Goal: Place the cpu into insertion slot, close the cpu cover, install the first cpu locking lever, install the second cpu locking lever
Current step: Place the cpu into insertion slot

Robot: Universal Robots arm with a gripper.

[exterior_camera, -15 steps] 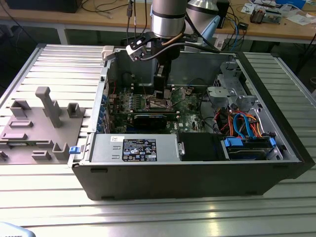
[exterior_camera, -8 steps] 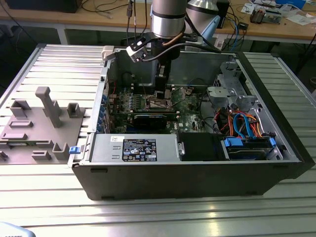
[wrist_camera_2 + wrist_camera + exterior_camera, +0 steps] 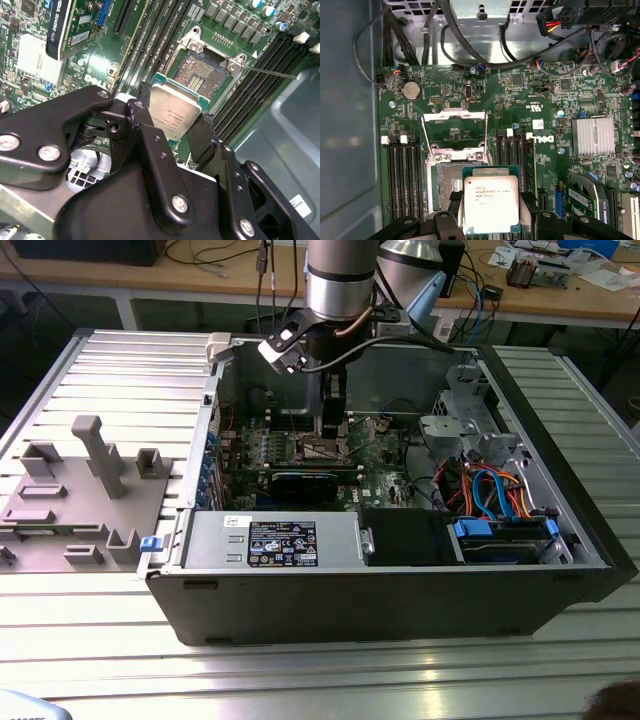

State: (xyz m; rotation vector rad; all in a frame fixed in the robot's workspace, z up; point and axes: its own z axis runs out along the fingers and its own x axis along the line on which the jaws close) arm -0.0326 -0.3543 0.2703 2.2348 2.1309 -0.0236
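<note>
Here, cpu (image 3: 175, 112) between jaws, near insertion slot (image 3: 202, 75)

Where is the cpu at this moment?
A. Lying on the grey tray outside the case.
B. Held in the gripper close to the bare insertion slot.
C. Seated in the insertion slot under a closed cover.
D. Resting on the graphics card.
B: in the first wrist view the gripper clamps the cpu by two opposite edges, while the insertion slot beside it lies bare and the cpu cover stands swung open.
</note>
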